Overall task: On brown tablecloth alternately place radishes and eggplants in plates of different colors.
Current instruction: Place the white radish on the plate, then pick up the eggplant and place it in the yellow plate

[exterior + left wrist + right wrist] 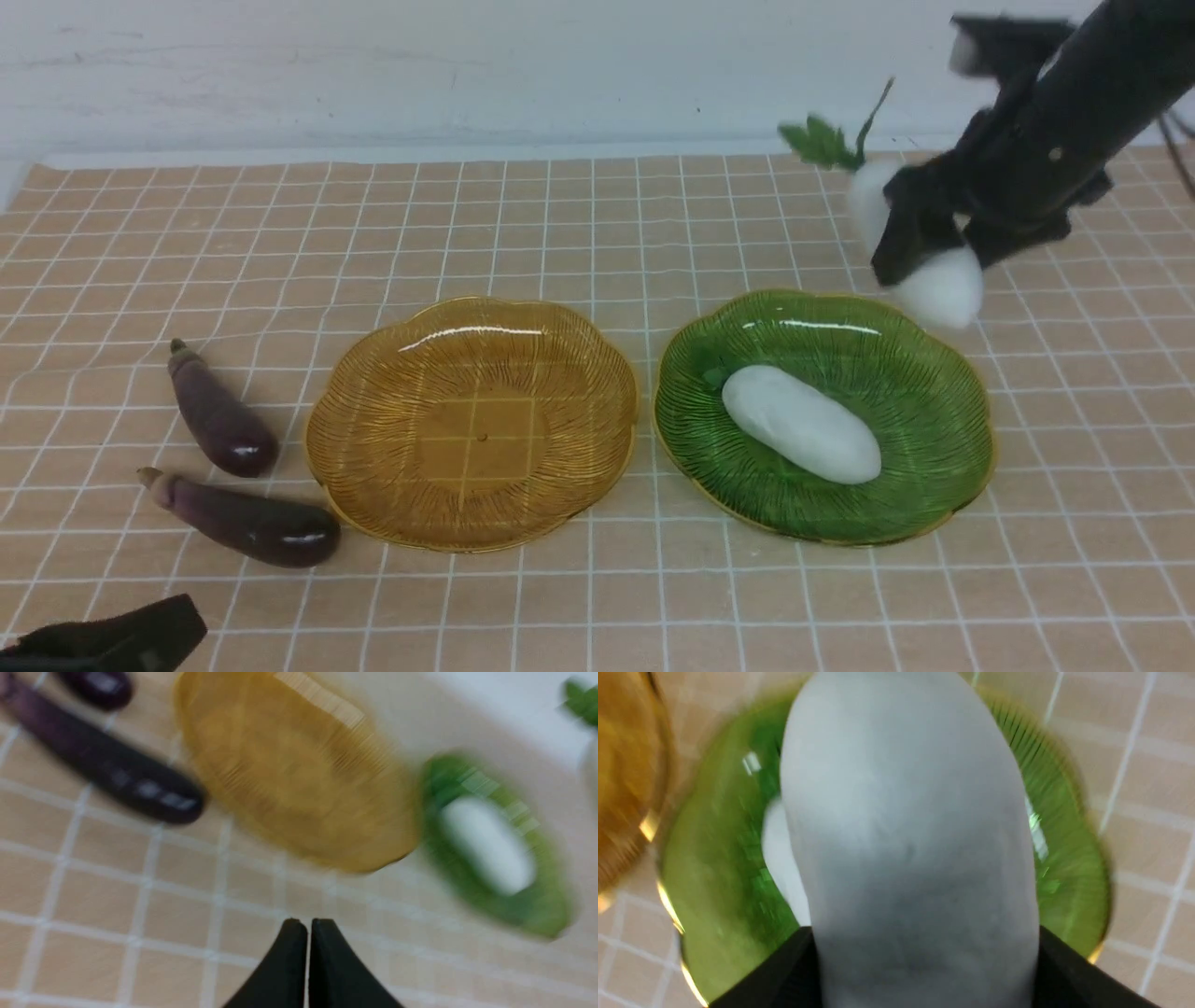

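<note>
Two white oblong radishes, two glossy dark-purple eggplants (222, 415) (247, 523) and two ribbed plates (471, 425) (934, 373) are counted over the brown tablecloth (560, 215). One leafy radish (948, 285) is clamped in the right gripper (934, 252), tilted, with its leaves pointing up and leftward. Below it, the green plate holds the other radish (801, 425), lying diagonally. The left gripper (308, 933) is pressed shut.

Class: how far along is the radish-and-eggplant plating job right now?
Done: one radish lies in the green plate. In hand: the right gripper holds the second radish aloft. Left: both eggplants lie on the cloth; the amber plate is empty.
</note>
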